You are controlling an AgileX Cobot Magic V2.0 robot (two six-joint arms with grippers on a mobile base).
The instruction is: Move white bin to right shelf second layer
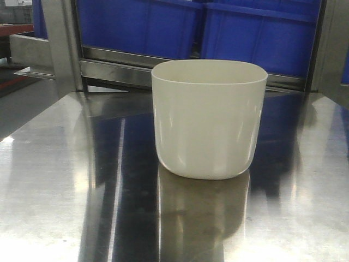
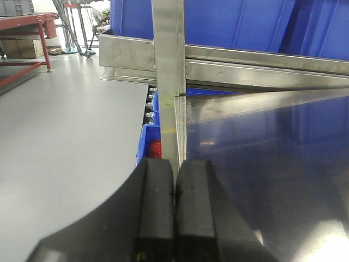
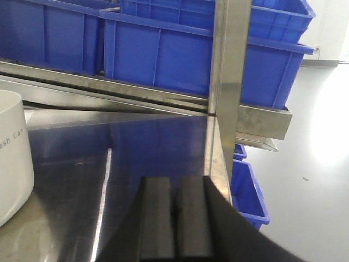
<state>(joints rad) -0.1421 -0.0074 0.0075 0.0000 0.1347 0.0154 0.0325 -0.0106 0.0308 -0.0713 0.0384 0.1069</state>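
Observation:
The white bin (image 1: 207, 117) stands upright in the middle of the shiny steel tabletop (image 1: 65, 191); its right wall also shows at the left edge of the right wrist view as the white bin (image 3: 12, 164). My left gripper (image 2: 174, 180) is shut with nothing in it, low over the table's left edge beside a steel post (image 2: 169, 76). On the other side my right gripper (image 3: 175, 188) is shut and empty, well to the right of the bin near the table's right edge. The right shelf second layer is out of view.
Blue crates (image 1: 218, 27) sit on a steel rack level just behind the table. Upright steel posts (image 3: 232, 65) stand at the table's back corners. More blue crates (image 3: 251, 196) lie lower at the right, with grey floor on both sides.

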